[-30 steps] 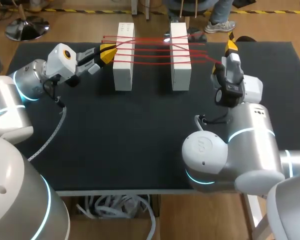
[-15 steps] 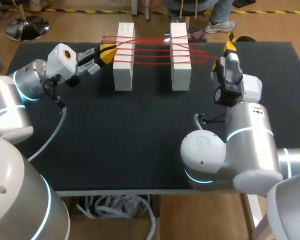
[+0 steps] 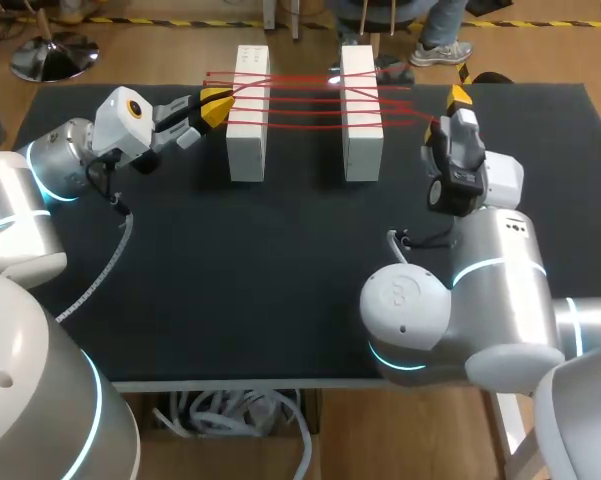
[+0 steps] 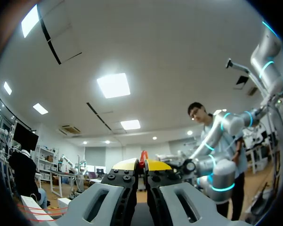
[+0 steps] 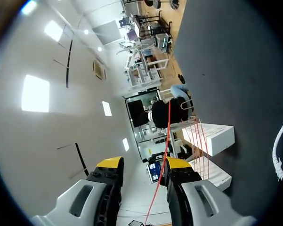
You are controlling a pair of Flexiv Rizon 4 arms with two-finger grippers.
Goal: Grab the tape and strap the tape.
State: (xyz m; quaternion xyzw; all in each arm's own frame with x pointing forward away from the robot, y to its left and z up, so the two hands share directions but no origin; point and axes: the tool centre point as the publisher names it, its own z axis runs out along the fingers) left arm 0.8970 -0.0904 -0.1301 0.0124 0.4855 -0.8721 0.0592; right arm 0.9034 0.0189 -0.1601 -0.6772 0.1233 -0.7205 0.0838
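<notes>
Two white blocks (image 3: 248,112) (image 3: 361,112) stand upright at the far side of the black table (image 3: 280,260). Red tape (image 3: 305,100) is strung between them in several crossing strands. My left gripper (image 3: 212,105) sits just left of the left block, shut on the tape's end; in the left wrist view the red tape (image 4: 143,156) shows pinched between that gripper's (image 4: 142,165) yellow tips. My right gripper (image 3: 461,96) is to the right of the right block. In the right wrist view it (image 5: 142,163) stands open, and the tape (image 5: 167,136) runs between its fingers, close along one finger.
A white coiled cable (image 3: 100,275) hangs from my left arm over the table's left part. My right arm's bulky joints (image 3: 450,300) rise above the front right of the table. Another coiled cable (image 5: 278,148) lies by the right wrist.
My right gripper has closed a little. The left arm and the blocks have not moved.
</notes>
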